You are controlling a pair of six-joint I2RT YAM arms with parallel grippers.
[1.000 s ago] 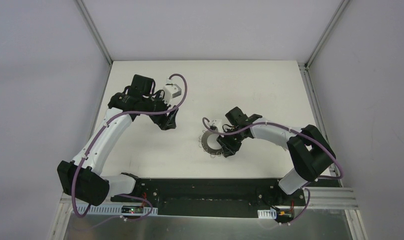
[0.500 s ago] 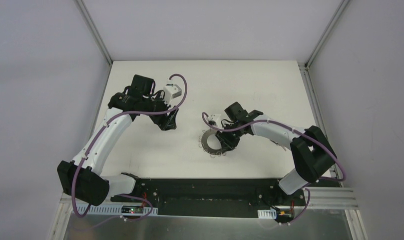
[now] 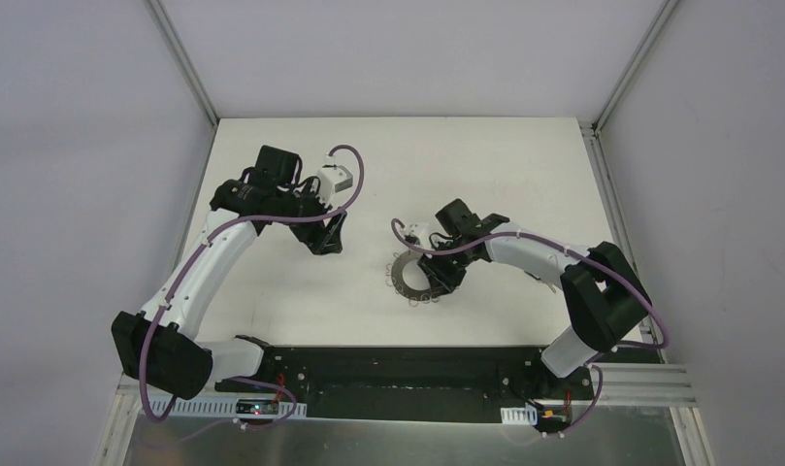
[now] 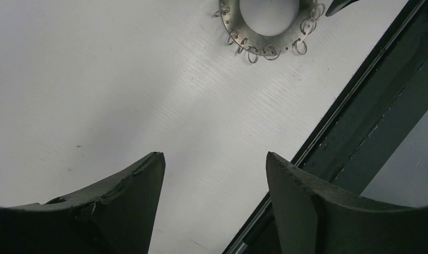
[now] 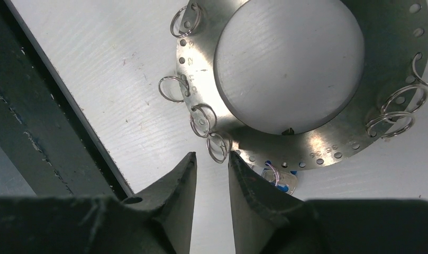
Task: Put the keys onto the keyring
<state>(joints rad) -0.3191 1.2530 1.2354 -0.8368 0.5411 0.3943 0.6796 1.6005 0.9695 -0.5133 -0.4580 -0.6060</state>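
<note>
Comparing this moment with the one shortly before, only a small change is found: the right arm [image 3: 524, 254] has been drawn a little toward the keyring [image 3: 399, 276], and the right jaws are now set low at its rim. The keyring lies flat on the worktop [image 3: 524, 175], near the middle, and it does not seem to have been moved. The right jaws are open by a narrow gap only, and nothing is gripped. One small wire loop [image 5: 218, 148] on the rim is seen just in front of that gap. A key with a blue head [image 5: 282, 182] is seen at the same rim, partly under the metal and just beside one jaw. Whether it is already hung on a loop cannot be told. The black key is seen on the worktop to the right, partly hidden by the right forearm. The left arm [image 3: 213, 262] has not been moved; the left jaws are wide open and empty above bare worktop, well apart from the keyring. From this it may be judged that the wire loop is being lined up for a pinch, so the threading is not yet finished.
</note>
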